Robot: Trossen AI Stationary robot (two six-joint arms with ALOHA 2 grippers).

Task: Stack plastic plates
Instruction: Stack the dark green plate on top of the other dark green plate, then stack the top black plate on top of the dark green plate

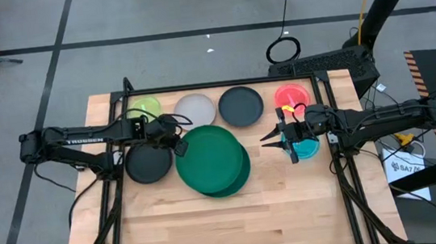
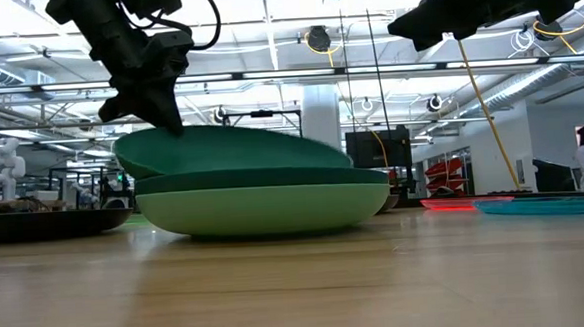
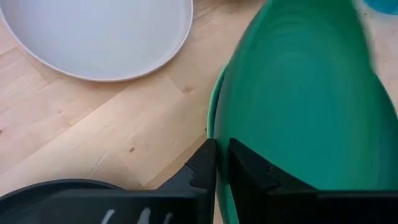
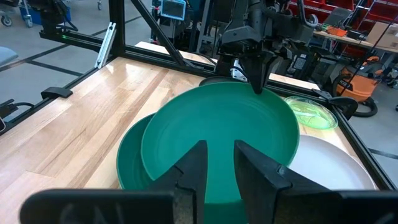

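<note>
Dark green plastic, smooth and faintly ringed inside, makes up the top plate [image 1: 208,154] of the stack at the middle of the wooden table [image 1: 228,218]. In the low view it sits tilted, its left edge raised, on a second dark green plate [image 2: 273,178], which rests in a paler mint plate [image 2: 264,210] at the bottom. That makes three large plates, nested but not yet level.

Along the far edge stand four more, each single and flat: a lime translucent plate [image 1: 145,109] at the left, a white plate [image 1: 195,110], a dark grey plate [image 1: 241,105] and a red translucent plate [image 1: 291,95] at the right. A black plate [image 1: 148,163] lies just left of the stack, and a cyan translucent plate [image 1: 305,146] lies near the right side, partly under the right arm. Nine plates in all: three large, three medium, three small.

The left gripper [image 1: 180,145] is at the raised left rim of the top green plate; its jaws stand nearly pressed together with the rim at the narrow gap between them, though I cannot tell whether they still pinch it. The right gripper [image 1: 271,139] hovers above the table just right of the stack, apart from it, its jaws a little spread and holding nothing.
</note>
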